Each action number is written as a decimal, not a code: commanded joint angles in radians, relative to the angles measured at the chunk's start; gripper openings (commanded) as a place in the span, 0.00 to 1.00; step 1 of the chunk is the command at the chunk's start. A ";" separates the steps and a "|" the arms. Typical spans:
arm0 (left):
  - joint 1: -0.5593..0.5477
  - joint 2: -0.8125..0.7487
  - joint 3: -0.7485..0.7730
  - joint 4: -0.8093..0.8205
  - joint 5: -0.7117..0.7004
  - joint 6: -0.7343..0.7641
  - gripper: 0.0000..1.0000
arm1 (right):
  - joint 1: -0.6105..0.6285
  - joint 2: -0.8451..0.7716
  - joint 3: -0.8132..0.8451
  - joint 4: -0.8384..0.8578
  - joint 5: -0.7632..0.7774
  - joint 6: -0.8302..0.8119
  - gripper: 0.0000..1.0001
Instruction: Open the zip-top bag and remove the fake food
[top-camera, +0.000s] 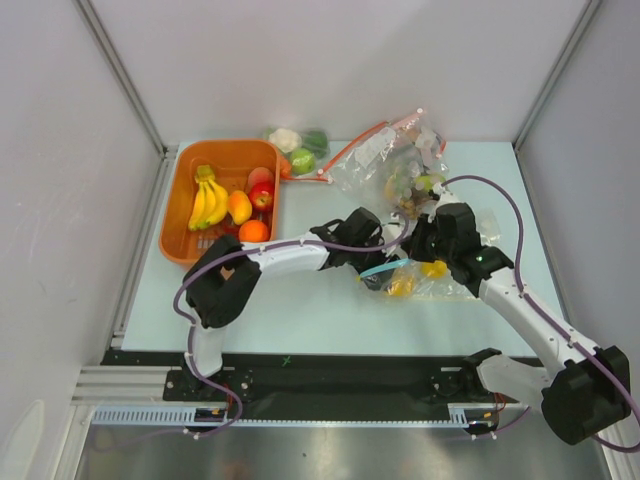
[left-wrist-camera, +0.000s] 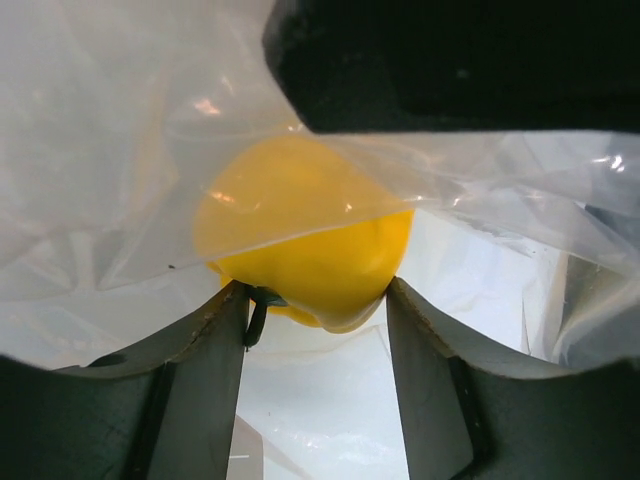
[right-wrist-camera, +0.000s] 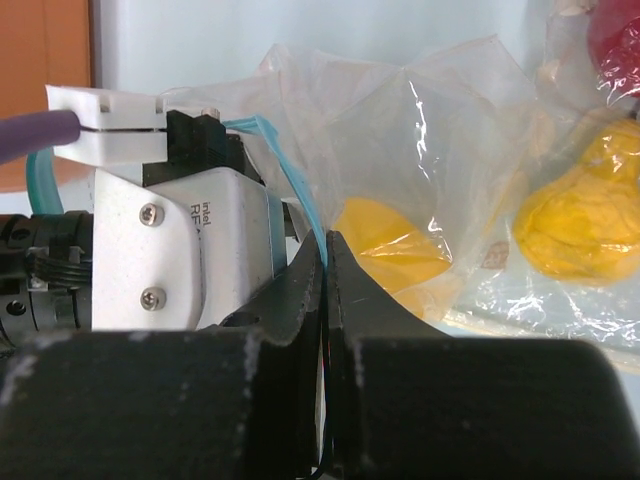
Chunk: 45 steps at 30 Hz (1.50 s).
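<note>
The zip-top bag (top-camera: 450, 283) lies mid-table, its teal-blue zip strip (top-camera: 385, 268) at its left end. My left gripper (top-camera: 377, 263) reaches into its mouth. In the left wrist view the fingers (left-wrist-camera: 215, 345) press both sides of a yellow fake fruit (left-wrist-camera: 310, 235), partly under clear plastic. My right gripper (right-wrist-camera: 328, 255) is shut on the teal strip (right-wrist-camera: 290, 185) at the bag's edge. Another yellow piece (right-wrist-camera: 585, 215) sits deeper in the bag. A banana bunch (top-camera: 207, 200), a mango-like piece (top-camera: 240, 207) and an orange (top-camera: 253, 231) lie in the orange basket (top-camera: 172, 215).
A red apple (top-camera: 262, 196) is also in the basket. A second clear bag with a red zip strip (top-camera: 400, 155) lies at the back right, more fruit inside. A small bag with a green apple (top-camera: 301, 159) lies to the right of the basket. White walls stand close around the table.
</note>
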 joint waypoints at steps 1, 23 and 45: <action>0.016 -0.010 -0.014 0.071 0.071 -0.019 0.39 | 0.018 -0.025 0.004 0.038 -0.034 0.012 0.00; 0.054 -0.159 -0.036 0.056 0.093 -0.099 0.00 | -0.004 -0.025 -0.007 0.034 -0.046 0.012 0.00; 0.066 -0.142 -0.026 0.027 0.131 -0.113 0.39 | -0.034 -0.031 -0.020 0.024 -0.065 0.015 0.00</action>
